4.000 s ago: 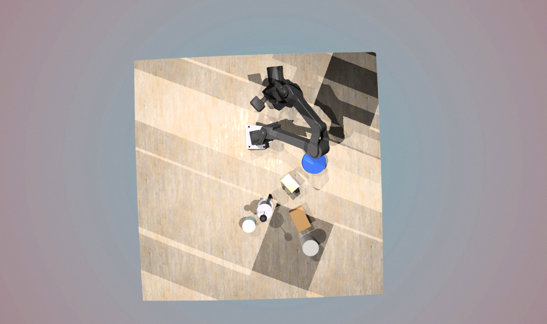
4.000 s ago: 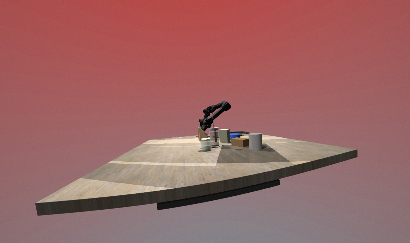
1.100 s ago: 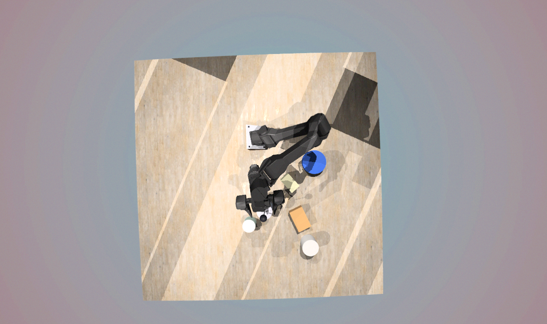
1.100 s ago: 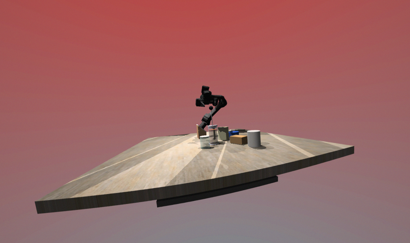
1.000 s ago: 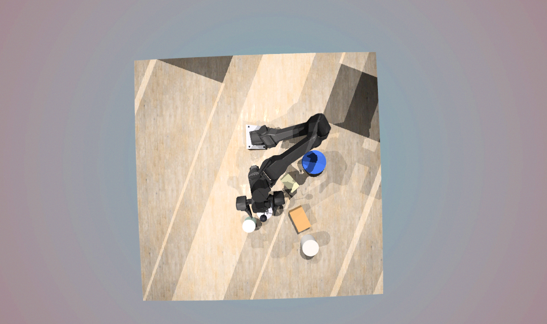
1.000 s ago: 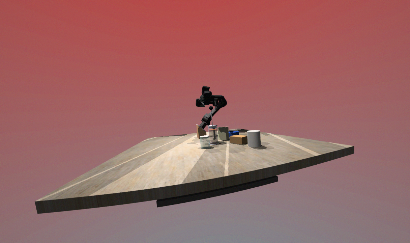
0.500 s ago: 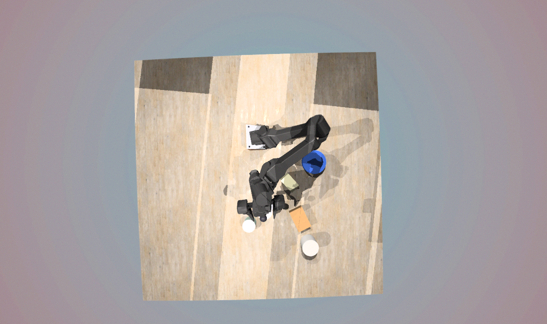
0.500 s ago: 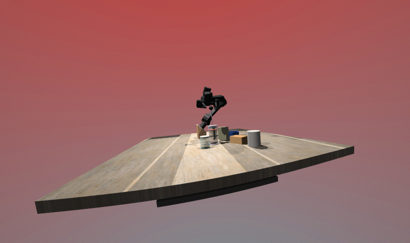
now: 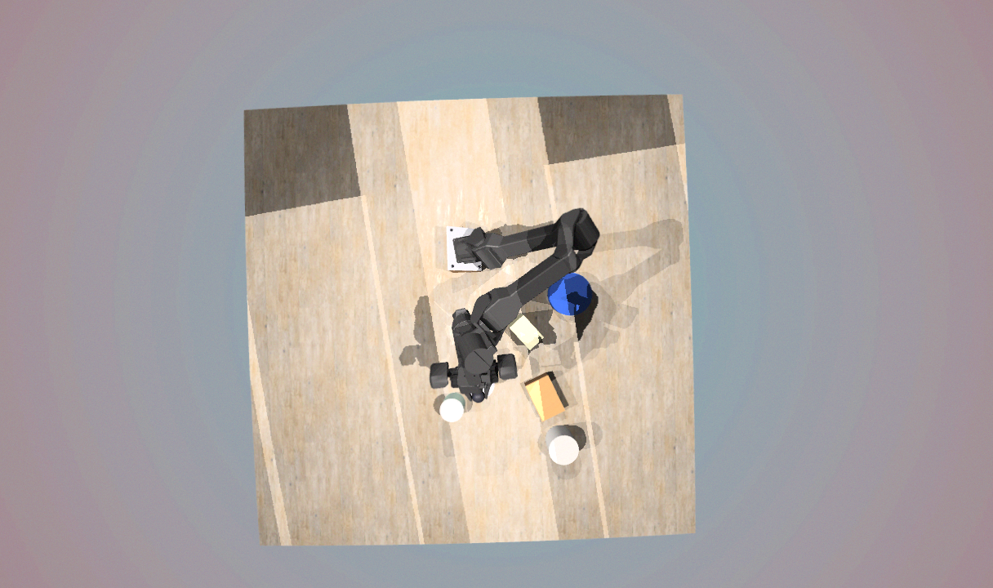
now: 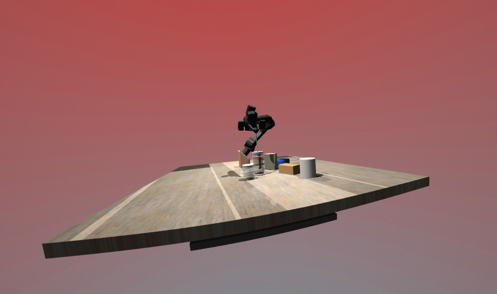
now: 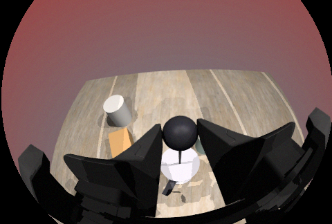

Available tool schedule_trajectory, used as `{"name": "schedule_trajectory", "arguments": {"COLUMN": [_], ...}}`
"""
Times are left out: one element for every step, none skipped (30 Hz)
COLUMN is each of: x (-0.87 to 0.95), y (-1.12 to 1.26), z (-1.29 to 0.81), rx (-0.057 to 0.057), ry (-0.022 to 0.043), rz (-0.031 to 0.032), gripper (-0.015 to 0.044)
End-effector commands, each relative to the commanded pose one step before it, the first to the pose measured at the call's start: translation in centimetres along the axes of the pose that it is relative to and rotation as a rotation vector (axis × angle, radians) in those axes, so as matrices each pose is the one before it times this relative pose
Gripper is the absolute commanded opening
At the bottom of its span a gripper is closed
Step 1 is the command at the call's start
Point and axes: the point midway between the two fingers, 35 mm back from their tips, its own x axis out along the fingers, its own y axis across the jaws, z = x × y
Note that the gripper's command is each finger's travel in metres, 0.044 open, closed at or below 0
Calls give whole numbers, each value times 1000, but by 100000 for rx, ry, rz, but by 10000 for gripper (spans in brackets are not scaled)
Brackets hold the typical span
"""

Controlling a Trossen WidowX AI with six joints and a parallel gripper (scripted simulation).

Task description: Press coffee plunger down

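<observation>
The coffee press (image 10: pixel 258 162) is a clear glass cylinder that stands upright on the wooden table (image 9: pixel 324 365) (image 10: pixel 191 204). Its thin rod rises to a black ball knob (image 11: pixel 181 131) (image 10: pixel 256 130) (image 9: pixel 477 395), so the plunger is up. In the wrist view the press's white lid (image 11: pixel 180 166) lies straight below the knob. My gripper (image 11: pixel 179 126) (image 10: pixel 255 128) (image 9: pixel 477 392) is high above the press body, and its two dark fingers touch the knob on both sides. In the overhead view the arm hides most of the press.
A small glass cup with a white top (image 9: pixel 451 409) (image 10: pixel 248 171) stands close beside the press. An orange box (image 9: pixel 545 397) (image 10: pixel 289 168) (image 11: pixel 120 141), a white cylinder (image 9: pixel 563 447) (image 10: pixel 307 167) (image 11: pixel 117 110), an olive box (image 9: pixel 526 332) (image 10: pixel 270 161) and a blue bowl (image 9: pixel 571 294) lie to one side.
</observation>
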Motion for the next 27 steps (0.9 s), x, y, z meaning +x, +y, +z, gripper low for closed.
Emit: {"name": "schedule_trajectory", "arguments": {"x": [17, 0, 18, 37, 54, 71, 88, 102, 107, 108, 109, 108, 108, 107, 107, 106, 108, 107, 106, 106, 105, 105, 106, 105, 104, 104, 103], "y": [-38, 0, -6, -12, -17, -22, -27, -30, -31, -30, -30, -29, -28, -27, -26, -25, -24, -23, -22, -21, -20, -19, -19, -18, -17, -16, -15], "z": [-9, 0, -20, -39, -58, -78, -97, -113, -119, -120, -123, -123, -123, -123, -123, -123, -126, -126, -126, -126, -126, -126, -128, -128, -128, -128, -128], "rx": [281, 0, -3, -5, -8, -10, -13, -15, -15, -15, -15, -14, -14, -13, -13, -12, -12, -12, -11, -11, -10, -10, -9, -9, -8, -8, -7], "ry": [-40, 0, 8, 16, 23, 30, 37, 41, 42, 41, 40, 39, 37, 36, 35, 33, 32, 31, 29, 27, 26, 24, 23, 21, 20, 18, 17], "rz": [-133, 0, -5, -10, -15, -19, -24, -27, -28, -27, -27, -26, -26, -25, -24, -24, -23, -23, -22, -21, -20, -19, -19, -18, -17, -16, -15], "gripper": [122, 122, 122, 122, 122, 122, 122, 122, 122, 122, 122, 122, 122, 122, 122, 122, 122, 122, 122, 122, 122, 122, 122, 122, 122, 122, 122]}}
